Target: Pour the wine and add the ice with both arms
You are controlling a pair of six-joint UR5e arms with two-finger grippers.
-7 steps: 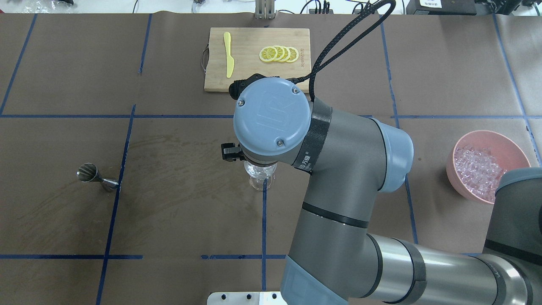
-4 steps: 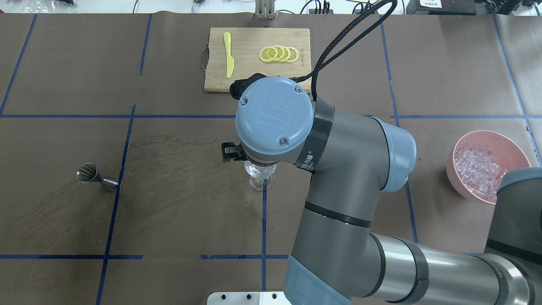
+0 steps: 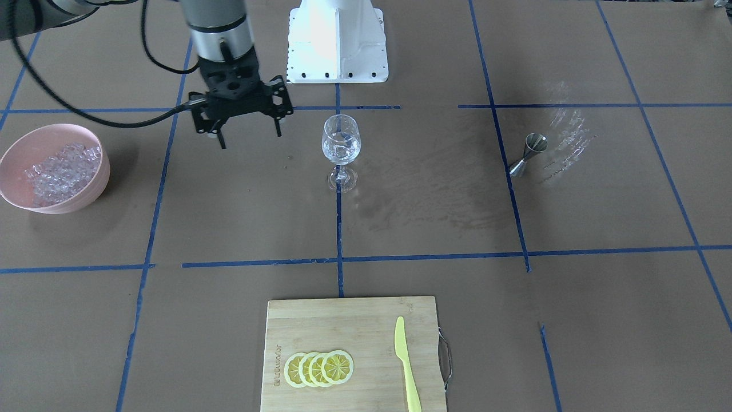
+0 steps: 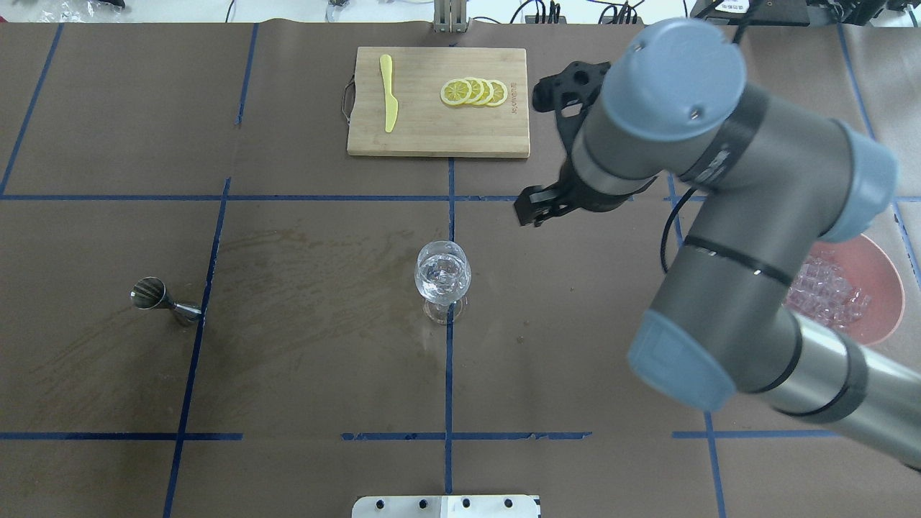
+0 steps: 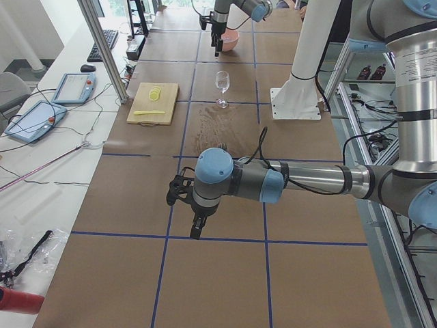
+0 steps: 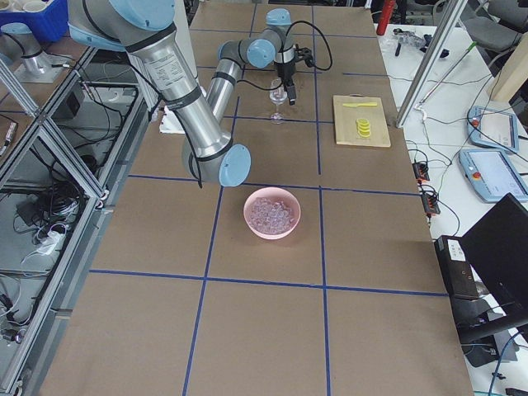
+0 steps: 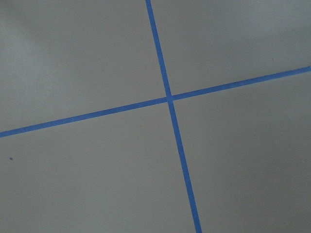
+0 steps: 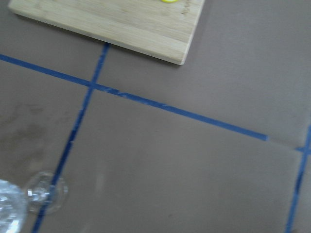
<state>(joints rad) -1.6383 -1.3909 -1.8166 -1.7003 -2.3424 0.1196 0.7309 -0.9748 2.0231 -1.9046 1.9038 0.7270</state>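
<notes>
Where blue tape [image 4: 108,197] grids the brown table [image 4: 309,374], ice [image 3: 57,166] fills a pink bowl [image 3: 68,205] toward its right end. The front view shows the right gripper [image 3: 250,140] spread open, empty; only the side view, with its white desk [image 5: 41,171], catches the left gripper [image 5: 196,229], state unclear.

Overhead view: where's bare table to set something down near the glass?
Free: the stretch between the jigger and the wine glass, and the robot-side squares below both. Crowded: between glass and pink bowl, where the right arm hangs over; cutting board fills the far middle.
</notes>
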